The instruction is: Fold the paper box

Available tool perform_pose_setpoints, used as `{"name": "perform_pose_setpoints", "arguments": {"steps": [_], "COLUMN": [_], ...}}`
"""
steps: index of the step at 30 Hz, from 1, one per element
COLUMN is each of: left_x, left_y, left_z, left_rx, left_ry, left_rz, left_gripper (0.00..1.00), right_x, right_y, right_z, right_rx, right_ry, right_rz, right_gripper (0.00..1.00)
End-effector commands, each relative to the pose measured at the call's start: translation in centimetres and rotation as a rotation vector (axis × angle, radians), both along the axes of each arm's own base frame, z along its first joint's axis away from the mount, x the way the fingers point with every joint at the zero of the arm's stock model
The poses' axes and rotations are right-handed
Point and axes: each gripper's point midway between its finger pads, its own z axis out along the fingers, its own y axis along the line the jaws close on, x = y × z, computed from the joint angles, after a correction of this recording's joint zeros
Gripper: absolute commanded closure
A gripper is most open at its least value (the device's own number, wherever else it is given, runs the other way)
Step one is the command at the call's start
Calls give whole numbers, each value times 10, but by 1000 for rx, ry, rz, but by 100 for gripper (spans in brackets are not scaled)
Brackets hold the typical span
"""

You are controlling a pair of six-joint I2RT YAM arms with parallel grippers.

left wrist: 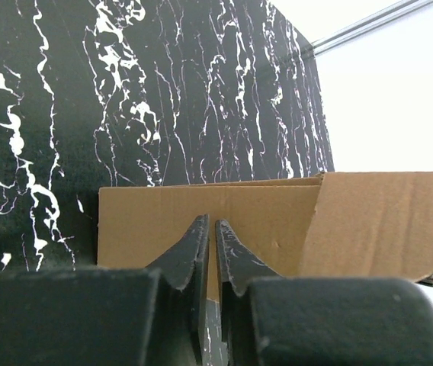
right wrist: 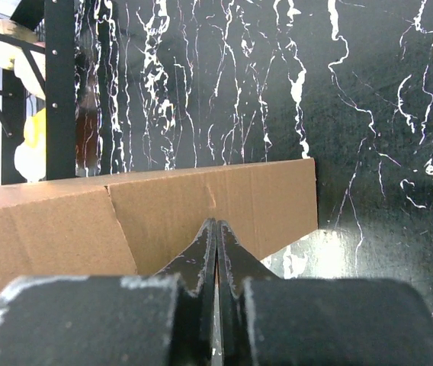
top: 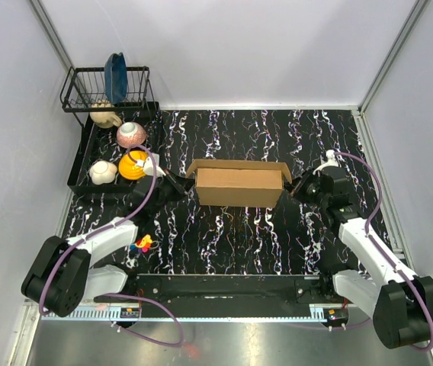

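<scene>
In the middle of the table (top: 224, 232): the box (top: 239, 187) is standing as a low brown trough, long side toward us, well apart from the bowls (top: 132, 134) at the far left.
Left pincer (left wrist: 210, 221): we are holding it clenched, only a sliver between the fingers, tips against the left end flap (left wrist: 148, 229); it is grasping nothing.
Right pincer (right wrist: 216, 223): we are holding it clenched tight, tips touching the right end flap (right wrist: 262, 198).
Step in hand: we are, by our reading, pressing both end flaps inward to stand them up.
Doing it well: we are aiming to push from both ends evenly, so that neither side is shoving the box along the table.
Contact: we are wanting the tips square on each flap, since a slanted push is likely to skid off.
Risk: the light cardboard is liable to buckle or twist if one arm is leading.
</scene>
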Motion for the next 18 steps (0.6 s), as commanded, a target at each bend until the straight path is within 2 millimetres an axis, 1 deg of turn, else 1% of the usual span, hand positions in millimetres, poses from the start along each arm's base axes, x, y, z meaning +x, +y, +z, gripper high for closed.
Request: {"name": "perform_pose_setpoints", "arguments": {"steps": [1,5,13,18], "left_x": [-1,3,5,7], "left_y": [-10,-8,0,4], "left_z": [23,26,32,34], "left_rx": [-6,-4,8,11], "left_ry": [-52,-55,-66,-68], "left_rz": [-42,-35,-14,-6], "left_gripper": [90,88,83,83], "right_x": [-8,-7,-7,-8], "right_y": [4,4,-3,-9], "right_z": [8,7,17,20], "right_rx": [-28,-35,-79,-105], "right_ry": [-23,-19,-41,-44], "right_rz": [35,34,19,4], "right_gripper": [96,95,90,87]}}
